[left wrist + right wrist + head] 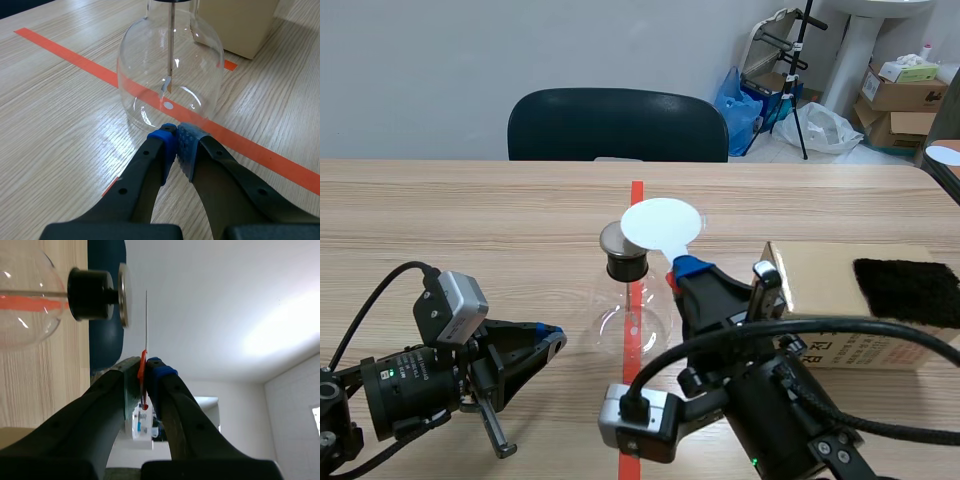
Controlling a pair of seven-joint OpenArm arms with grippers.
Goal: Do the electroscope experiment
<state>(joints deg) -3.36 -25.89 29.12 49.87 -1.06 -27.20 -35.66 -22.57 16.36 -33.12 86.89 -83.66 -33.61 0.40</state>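
Note:
The electroscope is a clear glass flask (630, 318) with a black stopper (624, 264) and a metal top plate (613, 237), standing on the red tape line mid-table. My right gripper (682, 268) is shut on the red handle of a white round disc (661, 224), held just beside and above the top plate. In the right wrist view the disc (146, 315) shows edge-on, a small gap from the plate (123, 295). My left gripper (552, 335) is shut on nothing, its tips (176, 131) close to the flask (170, 70) base. A rod with small foil leaves (168, 85) hangs inside.
A tan cardboard box (820, 290) with a black cloth (905, 288) on top sits at the right, close behind my right arm. A dark chair (618, 125) stands across the table. Boxes and bags lie on the floor beyond.

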